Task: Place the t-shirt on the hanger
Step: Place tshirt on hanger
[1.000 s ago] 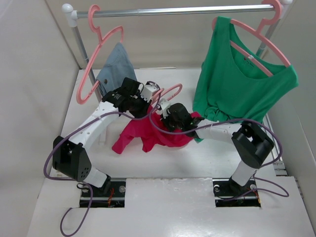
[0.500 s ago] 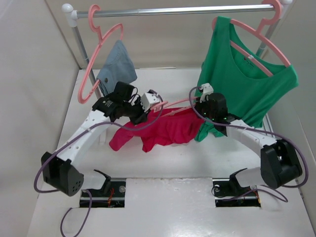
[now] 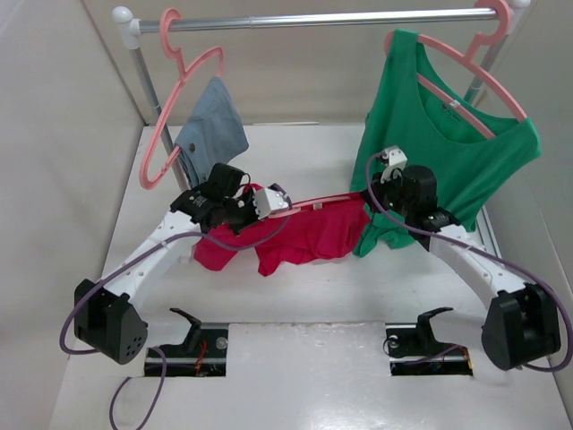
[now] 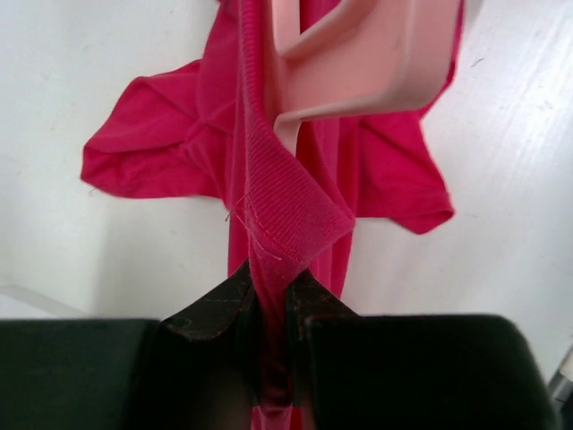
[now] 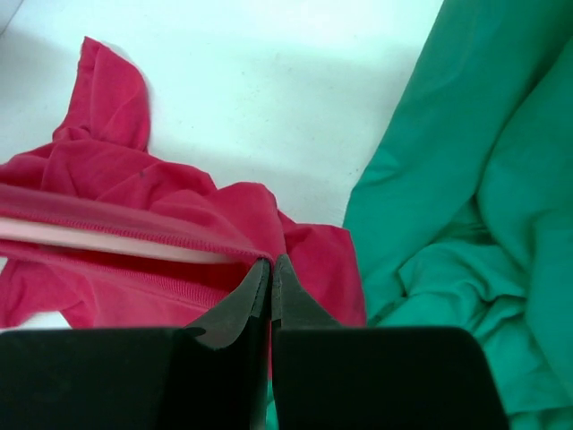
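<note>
— What's on your screen?

— I see the white table (image 3: pixel 295 296), and I'm taking the hanging green top (image 3: pixel 448 134) as my landmark. The t-shirt (image 3: pixel 309 235) sits just left of the green top's bunched lower hem. Its near end is right up against that hem. The shirt is pulled out in a band, and the sleeves trail down below it.

— And the hanger?

— The hanger (image 3: pixel 322 202) runs along the shirt's upper edge, leading away from the green top. On my right wrist camera its pale bar lies between two edges of the pink cloth.

— Grippers?

— My right gripper (image 3: pixel 370 206), the one nearest the green top, is pinched tight on the shirt's edge. My left gripper (image 3: pixel 279 210), at the end far from the green top, is clamped on the ribbed collar, jaws together with the cloth between them.
</note>
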Available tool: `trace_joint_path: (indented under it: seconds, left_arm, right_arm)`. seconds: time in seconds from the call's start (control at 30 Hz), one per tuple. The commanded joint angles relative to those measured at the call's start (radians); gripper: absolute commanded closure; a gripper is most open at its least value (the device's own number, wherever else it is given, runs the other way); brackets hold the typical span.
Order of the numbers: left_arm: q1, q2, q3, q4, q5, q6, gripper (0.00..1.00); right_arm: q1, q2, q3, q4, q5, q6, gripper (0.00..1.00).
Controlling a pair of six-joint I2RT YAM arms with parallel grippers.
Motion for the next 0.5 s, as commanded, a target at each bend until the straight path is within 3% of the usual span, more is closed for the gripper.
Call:
trace_joint_path:
  seconds: [0.0, 0.1, 0.2, 0.4, 0.47]
  left_arm:
    - [0.020, 0.001, -0.018, -0.051, -0.193, 0.005, 1.00]
    - [-0.032, 0.047, 0.011, -0.051, -0.212, -0.017, 1.00]
    - [-0.052, 0.056, 0.069, -0.082, -0.125, 0.003, 1.00]
    - [-0.075, 0.056, 0.152, -0.137, 0.018, 0.048, 1.00]
    - [-0.075, 0.047, 0.166, -0.160, 0.065, 0.098, 1.00]
  right_arm:
    - [-0.042, -0.059, 0.050, -0.037, 0.116, -0.114, 1.00]
    - [0.062, -0.071, 0.099, -0.047, 0.074, -0.218, 1.00]
    - [0.159, -0.050, 0.174, -0.069, -0.055, -0.292, 1.00]
    - [0.191, 0.033, 0.328, -0.140, -0.309, -0.336, 1.00]
    - [0.191, 0.070, 0.363, -0.233, -0.372, -0.396, 1.00]
